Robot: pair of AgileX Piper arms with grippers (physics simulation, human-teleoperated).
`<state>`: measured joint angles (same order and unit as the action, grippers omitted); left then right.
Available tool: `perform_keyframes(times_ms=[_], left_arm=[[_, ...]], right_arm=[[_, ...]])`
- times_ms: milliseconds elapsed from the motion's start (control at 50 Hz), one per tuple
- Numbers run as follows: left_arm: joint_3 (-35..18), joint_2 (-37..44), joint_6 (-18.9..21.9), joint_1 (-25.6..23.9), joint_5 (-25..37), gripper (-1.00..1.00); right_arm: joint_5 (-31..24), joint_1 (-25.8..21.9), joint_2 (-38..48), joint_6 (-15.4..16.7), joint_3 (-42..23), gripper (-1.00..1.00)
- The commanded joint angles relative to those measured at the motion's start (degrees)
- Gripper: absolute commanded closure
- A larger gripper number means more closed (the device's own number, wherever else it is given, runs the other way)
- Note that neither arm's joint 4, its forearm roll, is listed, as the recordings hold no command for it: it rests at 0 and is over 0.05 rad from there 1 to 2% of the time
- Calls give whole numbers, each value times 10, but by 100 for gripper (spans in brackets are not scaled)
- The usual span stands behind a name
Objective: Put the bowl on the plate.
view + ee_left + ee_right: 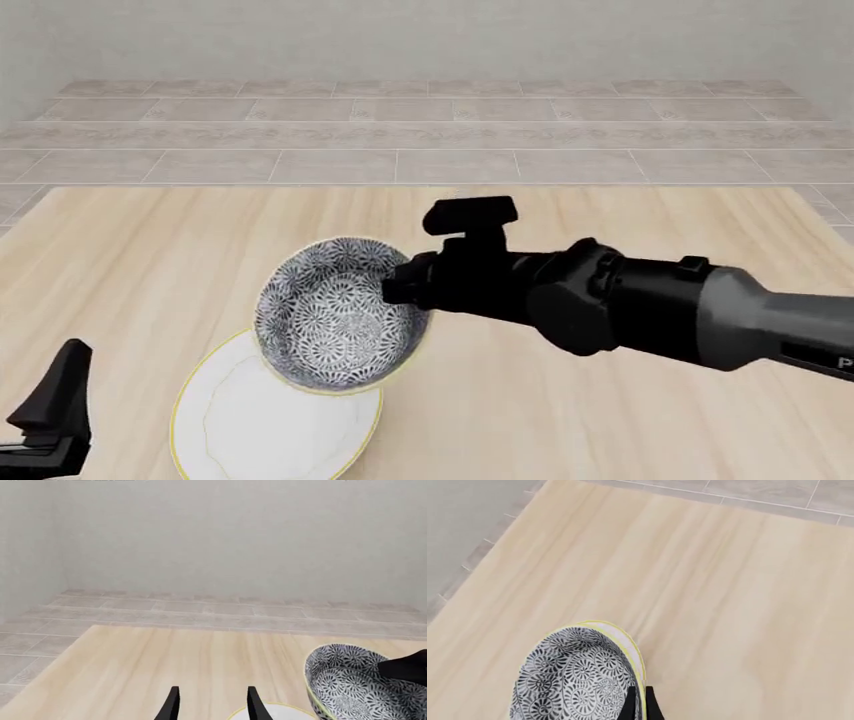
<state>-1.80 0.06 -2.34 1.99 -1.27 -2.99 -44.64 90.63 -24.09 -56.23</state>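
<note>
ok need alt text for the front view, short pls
The right arm's tool holds a patterned grey-blue bowl by its rim, tilted above the far edge of a white plate on a wooden table. The left tool sits idle at the near left corner.

- We see a pale wooden table.
- On it lies the plate, below the right gripper, beside the left gripper.
</note>
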Motion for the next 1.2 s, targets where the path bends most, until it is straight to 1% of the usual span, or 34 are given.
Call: perform_keyframes(times_ms=[20, 120, 340, 520, 900, 1200], left_arm=[[-4, 0, 0, 1, 1, -100], [-7, 0, -1, 3, 1, -100], [-15, -1, -4, 5, 4, -100], [-21, -1, -6, 6, 8, -100], [-24, -1, -8, 7, 9, -100], [-23, -1, -9, 7, 10, -100]], right_arm=[[12, -34, 25, -23, -16, 100], [13, -44, 42, -25, -29, 100], [15, -63, 81, -39, -66, 100], [26, -77, 102, -49, -73, 100], [47, -77, 144, -66, -85, 100], [53, -68, 180, -66, -102, 100]])
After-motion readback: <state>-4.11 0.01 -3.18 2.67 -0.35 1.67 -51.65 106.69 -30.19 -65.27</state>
